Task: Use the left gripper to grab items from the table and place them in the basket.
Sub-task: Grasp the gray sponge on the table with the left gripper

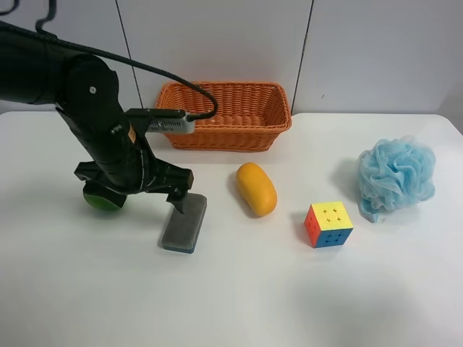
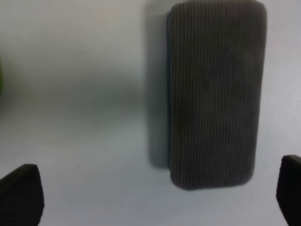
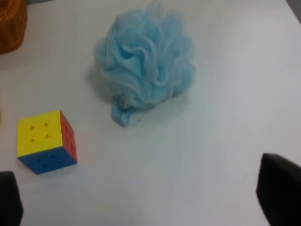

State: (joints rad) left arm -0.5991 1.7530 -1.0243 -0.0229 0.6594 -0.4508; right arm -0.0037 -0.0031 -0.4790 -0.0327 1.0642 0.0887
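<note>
My left gripper (image 1: 141,194) is open and empty, low over the white table (image 1: 289,296), between the green round fruit (image 1: 100,202) and the flat grey block with a blue base (image 1: 184,224). In the left wrist view the grey block (image 2: 214,92) lies flat, nearer one fingertip (image 2: 290,193) of the open gripper (image 2: 155,197); a sliver of the green fruit (image 2: 1,80) shows at the edge. The orange wicker basket (image 1: 224,134) stands at the back. My right gripper (image 3: 143,197) is open and empty, short of the puzzle cube (image 3: 44,141) and the light-blue pouf (image 3: 148,61).
An orange-yellow mango (image 1: 257,188) lies mid-table in front of the basket. The puzzle cube (image 1: 328,224) sits to its right and the blue pouf (image 1: 396,176) further right. A corner of the basket (image 3: 9,26) shows in the right wrist view.
</note>
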